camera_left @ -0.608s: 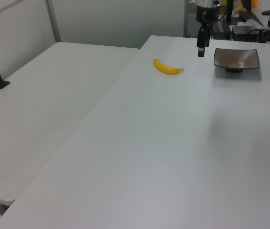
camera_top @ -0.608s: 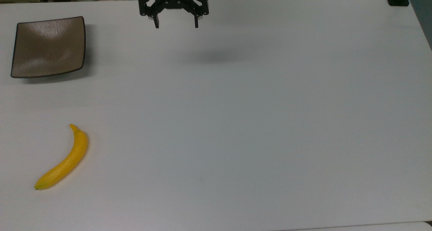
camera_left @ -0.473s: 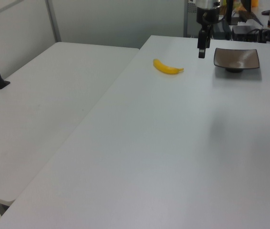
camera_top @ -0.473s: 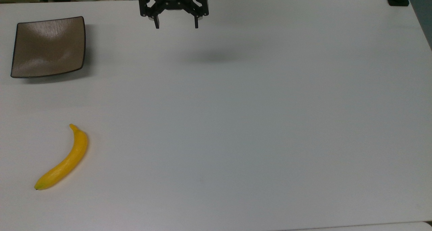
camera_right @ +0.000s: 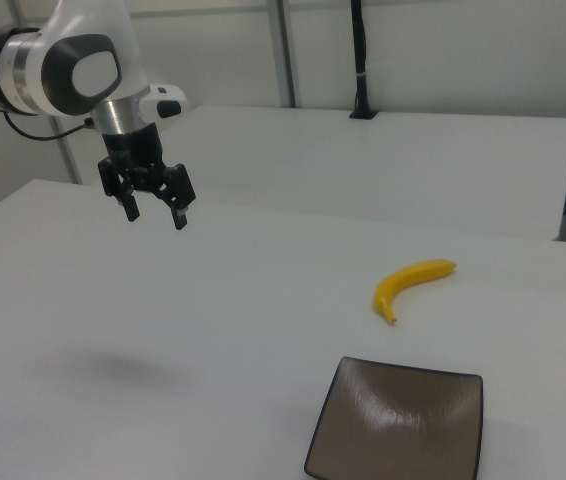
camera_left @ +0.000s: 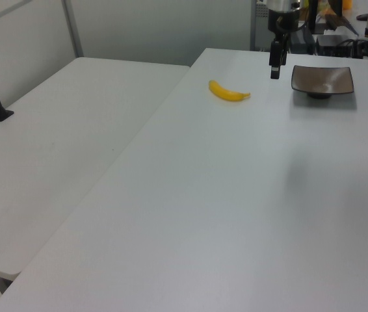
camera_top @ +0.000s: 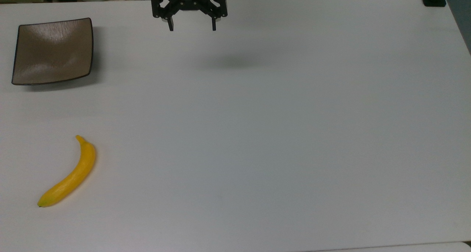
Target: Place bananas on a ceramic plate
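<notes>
Jaws: the gripper (camera_top: 191, 27) hung above the surface (camera_top: 279, 134) with its jaws spread wide and nothing between them.
Banana: the banana (camera_top: 68, 173) lay flat on the surface at the top view's lower left, well apart from the gripper.
Plate: the ceramic plate (camera_top: 51, 51) sat empty at the top view's upper left, well apart from the banana.
Direction: from the jaws the banana lay down and to the top view's left; in the right view it lay to the right of the gripper (camera_right: 153, 212).
Long axis: in the top view it ran diagonally, stem up-right and blunt end down-left.
Judgement: the reach had not begun; the jaws' opening would likely need turning to span the banana's width.
</notes>
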